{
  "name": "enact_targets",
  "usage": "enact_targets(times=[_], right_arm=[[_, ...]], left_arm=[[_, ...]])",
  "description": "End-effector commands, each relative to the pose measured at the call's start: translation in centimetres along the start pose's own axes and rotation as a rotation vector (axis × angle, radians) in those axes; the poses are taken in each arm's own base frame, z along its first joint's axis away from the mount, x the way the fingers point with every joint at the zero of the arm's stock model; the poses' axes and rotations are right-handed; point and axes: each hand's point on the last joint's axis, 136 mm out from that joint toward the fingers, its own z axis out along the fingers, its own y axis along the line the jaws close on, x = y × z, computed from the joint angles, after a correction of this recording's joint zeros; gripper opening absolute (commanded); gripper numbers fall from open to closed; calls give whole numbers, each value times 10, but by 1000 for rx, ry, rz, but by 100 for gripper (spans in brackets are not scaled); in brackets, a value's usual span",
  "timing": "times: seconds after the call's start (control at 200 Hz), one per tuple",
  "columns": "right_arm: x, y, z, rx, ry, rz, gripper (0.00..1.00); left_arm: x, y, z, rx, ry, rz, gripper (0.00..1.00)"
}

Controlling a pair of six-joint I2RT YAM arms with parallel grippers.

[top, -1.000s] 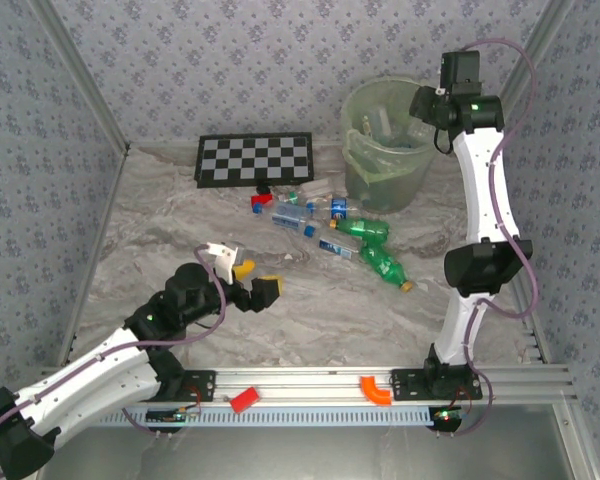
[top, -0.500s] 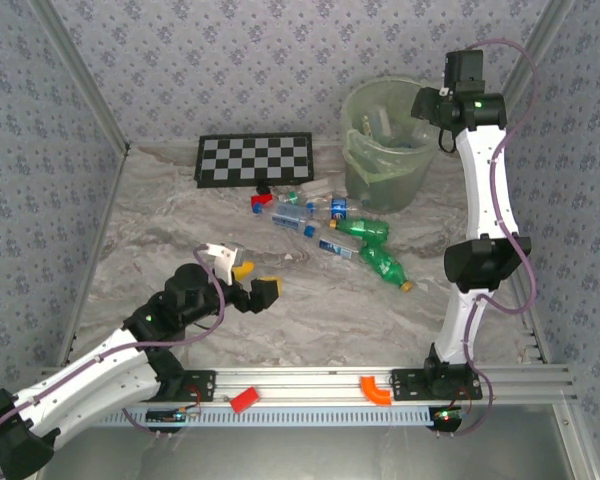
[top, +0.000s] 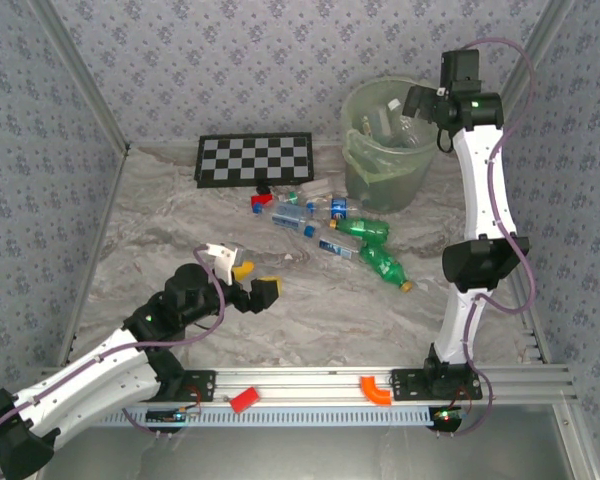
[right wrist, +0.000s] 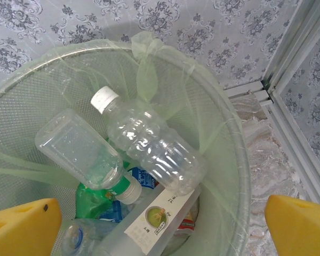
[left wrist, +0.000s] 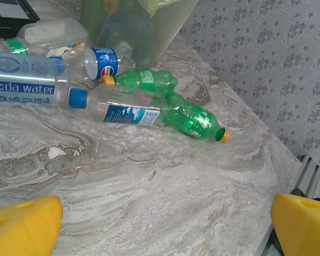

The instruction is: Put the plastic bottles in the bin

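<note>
The left gripper (top: 255,278) sits in the lower left of the overhead view, well above the marble-patterned table (top: 160,230). Its jaws are spread wide with nothing between them. In its wrist camera the yellow pads (left wrist: 21,226) stand at the two bottom corners of the frame, with bare table between.

Toward the upper middle of the overhead view, a chequered board (top: 255,158) lies flat by the back wall. A small red block (top: 259,203) rests just below its lower edge.

Right of the block, the plastic bottles (top: 340,232) that are not yet binned lie in a loose cluster. It runs from the centre of the frame down to the right, near the foot of the bin (top: 380,180).

The left wrist camera shows the cluster closer:
- A clear soda-water bottle (left wrist: 21,85) lies at the left edge.
- A blue-capped bottle (left wrist: 128,109) with a blue label lies on its side in the middle.
- That bottle touches a green bottle (left wrist: 194,120), whose yellow cap points to the lower right.
- A second green one lies just behind them, close to the bin's base.

The bin stands in the upper right of the overhead view, and the right gripper (top: 412,108) hangs above its right rim. In the right wrist camera the jaws are wide apart at the bottom corners of the frame and hold nothing. Between them the camera looks straight down into the lined bin. A clear white-capped bottle (right wrist: 149,152) lies tilted inside, its cap toward the upper left. A second clear bottle lies beside it on the left, and a green one lies underneath.
</note>
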Motion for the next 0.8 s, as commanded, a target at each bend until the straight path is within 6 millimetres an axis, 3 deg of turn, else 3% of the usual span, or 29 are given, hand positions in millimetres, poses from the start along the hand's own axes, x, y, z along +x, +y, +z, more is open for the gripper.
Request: enact_targets(times=[0.0, 0.36, 0.535, 0.625, 0.795], right_arm=[[-4, 2, -17, 7, -27, -24, 100], [7, 22, -32, -14, -28, -66, 100], [32, 36, -50, -21, -45, -108, 100], [43, 40, -70, -49, -93, -106, 99], [80, 41, -96, -105, -141, -107, 100]], left_arm=[[-17, -14, -4, 41, -40, 8, 100], [-13, -7, -3, 11, -38, 0, 100], [-7, -1, 2, -14, -16, -3, 100], [-4, 0, 5, -20, 3, -6, 100], [-2, 0, 12, -13, 15, -2, 100]])
